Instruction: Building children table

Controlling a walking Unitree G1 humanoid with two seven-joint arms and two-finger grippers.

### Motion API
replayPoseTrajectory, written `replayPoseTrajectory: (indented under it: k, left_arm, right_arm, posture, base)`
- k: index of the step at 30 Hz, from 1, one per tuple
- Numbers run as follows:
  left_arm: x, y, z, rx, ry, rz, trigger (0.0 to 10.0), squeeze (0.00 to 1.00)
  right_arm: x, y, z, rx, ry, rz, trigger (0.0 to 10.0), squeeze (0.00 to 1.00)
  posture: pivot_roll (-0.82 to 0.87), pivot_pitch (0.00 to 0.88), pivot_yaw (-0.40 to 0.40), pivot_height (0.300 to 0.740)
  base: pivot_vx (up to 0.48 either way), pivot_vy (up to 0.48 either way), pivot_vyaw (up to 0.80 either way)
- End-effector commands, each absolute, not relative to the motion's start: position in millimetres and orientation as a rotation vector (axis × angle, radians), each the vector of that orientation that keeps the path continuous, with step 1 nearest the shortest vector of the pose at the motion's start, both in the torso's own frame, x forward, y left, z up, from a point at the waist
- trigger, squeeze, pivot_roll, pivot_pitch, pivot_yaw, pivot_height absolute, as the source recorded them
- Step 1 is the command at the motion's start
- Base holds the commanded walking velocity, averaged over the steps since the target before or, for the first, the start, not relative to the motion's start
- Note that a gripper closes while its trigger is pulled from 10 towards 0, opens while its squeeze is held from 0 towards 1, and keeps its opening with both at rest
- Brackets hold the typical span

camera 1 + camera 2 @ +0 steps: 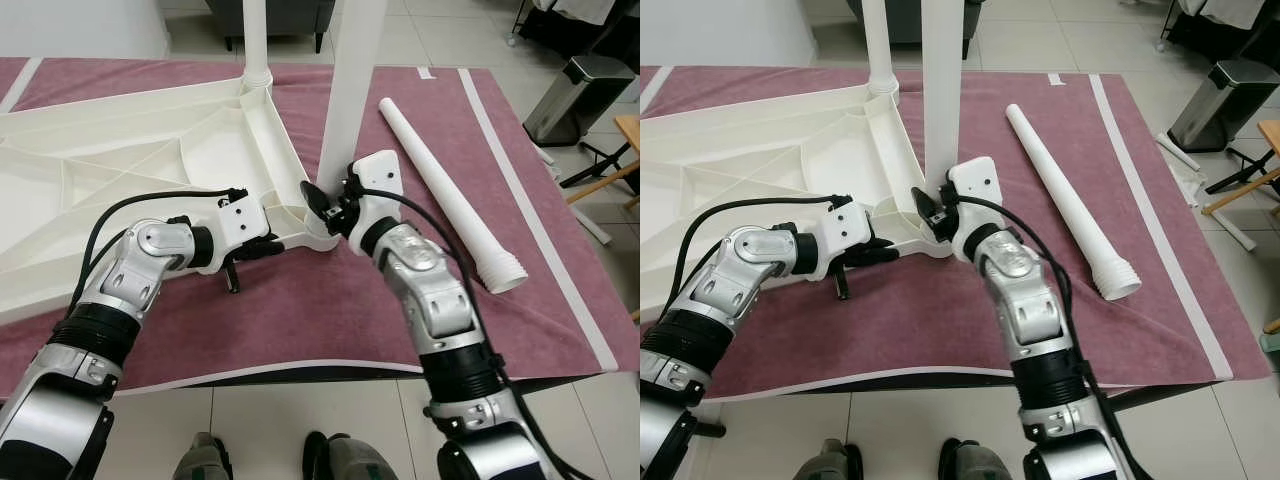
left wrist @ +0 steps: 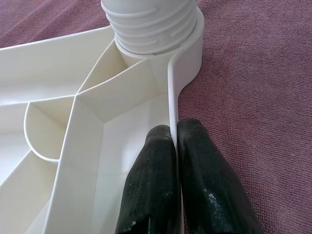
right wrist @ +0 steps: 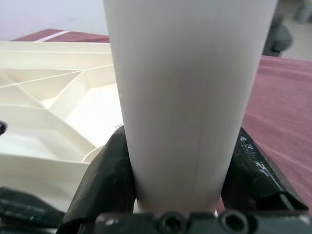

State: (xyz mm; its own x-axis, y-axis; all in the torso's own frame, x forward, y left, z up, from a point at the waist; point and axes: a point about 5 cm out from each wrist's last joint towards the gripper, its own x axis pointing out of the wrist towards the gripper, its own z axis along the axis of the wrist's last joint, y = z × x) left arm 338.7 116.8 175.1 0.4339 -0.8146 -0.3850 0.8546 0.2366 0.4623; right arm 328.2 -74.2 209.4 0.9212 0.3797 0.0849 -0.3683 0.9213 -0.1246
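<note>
The white plastic tabletop (image 1: 120,160) lies upside down on the maroon cloth, its ribbed underside facing up. A white leg (image 1: 345,90) stands upright in its near corner socket, and my right gripper (image 1: 325,212) is shut on that leg's base; the right wrist view has a black finger (image 3: 105,180) on each side of the leg (image 3: 187,97). My left gripper (image 1: 262,245) is shut on the tabletop's thin rim (image 2: 173,102) just left of that socket, its fingers (image 2: 151,185) pinching the wall. Another leg (image 1: 256,40) stands in the far corner. A loose leg (image 1: 445,190) lies on the cloth to the right.
The maroon cloth (image 1: 330,300) covers the low surface, with a white stripe (image 1: 530,210) along its right side. A grey bin (image 1: 580,95) and wooden furniture (image 1: 625,150) stand on the tiled floor at right. My feet (image 1: 275,460) show below the near edge.
</note>
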Motion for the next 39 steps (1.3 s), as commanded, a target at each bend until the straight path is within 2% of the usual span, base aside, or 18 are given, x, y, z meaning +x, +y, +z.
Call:
replayPoseTrajectory:
  k: [1,9,10,11,12,17,18,19,20,21,22,24,25,26,29,31,34,39]
  left_arm:
    - [327.6,107.0,162.5,0.666,0.089,-1.259,0.0,0.0]
    - [326.9,109.5,163.4,0.669,0.09,-1.269,0.0,0.0]
    - [326.8,109.6,163.7,0.668,0.089,-1.27,0.0,0.0]
    - [326.8,109.6,163.7,0.668,0.089,-1.27,0.0,0.0]
    - [326.5,109.4,163.8,0.666,0.089,-1.272,0.0,0.0]
    - [326.1,109.2,163.7,0.663,0.089,-1.272,0.0,0.0]
    - [326.1,109.1,163.6,0.662,0.088,-1.272,0.0,0.0]
    - [326.1,109.1,163.6,0.662,0.088,-1.272,0.0,0.0]
    - [326.1,108.9,163.7,0.661,0.087,-1.272,0.0,0.0]
    - [326.1,108.9,163.7,0.661,0.087,-1.272,0.0,0.0]
    - [326.1,109.0,164.2,0.66,0.085,-1.272,0.0,0.0]
    - [326.2,109.2,164.6,0.66,0.084,-1.272,0.0,0.0]
    - [325.9,109.7,165.2,0.66,0.081,-1.273,0.0,0.0]
    - [325.9,109.7,165.2,0.66,0.081,-1.273,0.0,0.0]
    - [322.9,111.6,169.1,0.663,0.063,-1.29,0.0,0.0]
    - [322.9,111.6,169.1,0.663,0.063,-1.29,0.0,0.0]
    - [316.6,114.5,172.9,0.677,0.042,-1.322,0.0,0.0]
    - [312.2,117.7,175.0,0.689,0.035,-1.341,0.0,0.0]
  right_arm:
    - [333.4,-101.5,166.7,-0.12,0.123,0.165,0.0,0.0]
    - [328.1,-96.0,165.1,-0.056,0.148,0.058,0.0,0.0]
    - [327.4,-92.0,170.0,-0.048,0.118,0.075,4.9,0.0]
    - [327.4,-92.0,170.0,-0.048,0.118,0.075,4.9,0.0]
    - [326.3,-87.1,175.4,-0.054,0.087,0.102,10.0,0.0]
    - [324.6,-80.7,183.4,-0.059,0.035,0.154,10.0,0.0]
    - [323.7,-78.4,187.8,-0.049,0.005,0.183,10.0,0.62]
    - [323.7,-78.4,187.8,-0.049,0.005,0.183,10.0,0.62]
    - [322.8,-77.1,193.5,-0.029,-0.033,0.211,10.0,1.0]
    - [322.8,-77.1,193.5,-0.029,-0.033,0.211,10.0,1.0]
    - [319.6,-72.7,204.7,0.013,-0.092,0.306,10.0,0.0]
    - [316.2,-69.2,213.1,0.046,-0.133,0.387,10.0,0.0]
    - [310.8,-66.3,223.3,0.067,-0.179,0.494,10.0,0.0]
    - [310.8,-66.3,223.3,0.067,-0.179,0.494,10.0,0.0]
    - [287.0,-64.7,243.0,0.013,-0.267,0.845,10.0,0.0]
    - [287.0,-64.7,243.0,0.013,-0.267,0.845,10.0,0.0]
    - [275.1,-74.8,247.1,-0.086,-0.266,0.993,10.0,0.0]
    - [272.4,-82.2,247.8,-0.137,-0.254,1.025,10.0,0.0]
  posture:
    - [0.07,0.18,-0.01,0.74]
    - [0.08,0.183,-0.012,0.74]
    - [0.08,0.183,-0.014,0.74]
    - [0.08,0.183,-0.014,0.74]
    - [0.08,0.184,-0.015,0.74]
    - [0.08,0.184,-0.016,0.74]
    - [0.07,0.184,-0.015,0.74]
    - [0.07,0.184,-0.015,0.74]
    - [0.08,0.185,-0.015,0.74]
    - [0.08,0.185,-0.015,0.74]
    - [0.08,0.184,-0.016,0.74]
    - [0.08,0.184,-0.016,0.74]
    - [0.08,0.184,-0.015,0.74]
    - [0.08,0.184,-0.015,0.74]
    - [0.08,0.183,-0.015,0.74]
    - [0.08,0.183,-0.015,0.74]
    - [0.07,0.183,-0.015,0.74]
    - [0.07,0.183,-0.014,0.74]
  base:
    - [0.0,0.0,0.0]
    - [0.0,0.0,0.0]
    - [0.0,0.0,0.0]
    - [0.0,0.0,0.0]
    - [0.0,0.0,0.0]
    - [0.0,0.0,0.0]
    - [0.0,0.0,0.0]
    - [0.0,0.0,0.0]
    - [0.0,0.0,0.0]
    - [0.0,0.0,0.0]
    - [0.0,0.0,0.0]
    - [0.0,0.0,0.0]
    - [0.0,0.0,0.0]
    - [0.0,0.0,0.0]
    - [0.0,0.0,0.0]
    - [0.0,0.0,0.0]
    - [0.0,0.0,0.0]
    - [0.0,0.0,0.0]
